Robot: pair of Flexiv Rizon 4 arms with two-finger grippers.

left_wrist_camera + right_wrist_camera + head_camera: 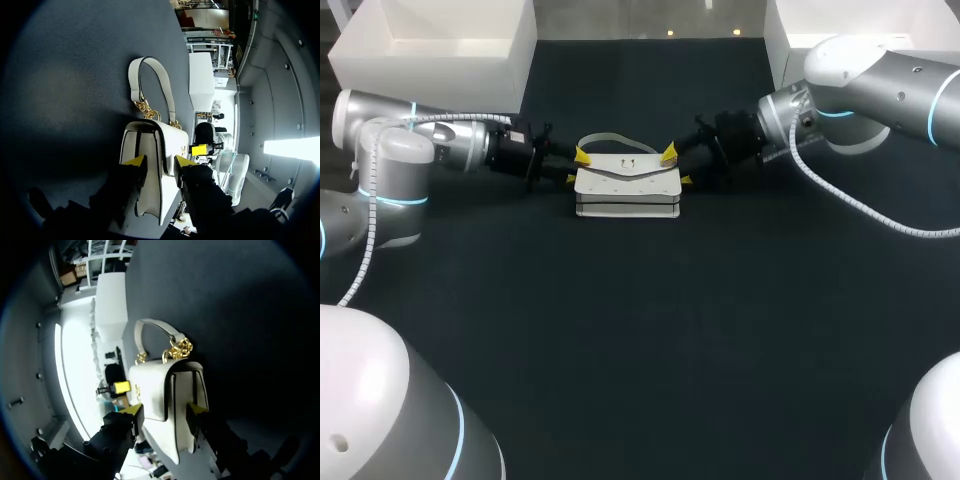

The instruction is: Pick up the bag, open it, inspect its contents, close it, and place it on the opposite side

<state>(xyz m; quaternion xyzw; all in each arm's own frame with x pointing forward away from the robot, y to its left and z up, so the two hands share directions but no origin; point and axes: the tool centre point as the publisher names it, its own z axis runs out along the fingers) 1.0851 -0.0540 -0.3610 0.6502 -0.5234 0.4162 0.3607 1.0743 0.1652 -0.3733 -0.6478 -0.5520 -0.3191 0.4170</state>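
Toward the back middle of the dark, matte counter [640,330] lies one white bag [627,188], smooth and leather-like, boxy, with a pointed envelope flap lying shut, so its contents are hidden. One curved white handle [615,140] joins it by two short gold chains [146,109]. The left fingers [576,167] straddle the bag's left end, narrowly parted, yellow tips pressed against its front and back faces. The right fingers [677,166] clasp the right end the same way. Two white rectangular boxes sit at the rear corners: the left box [435,45] and the right box [800,30]
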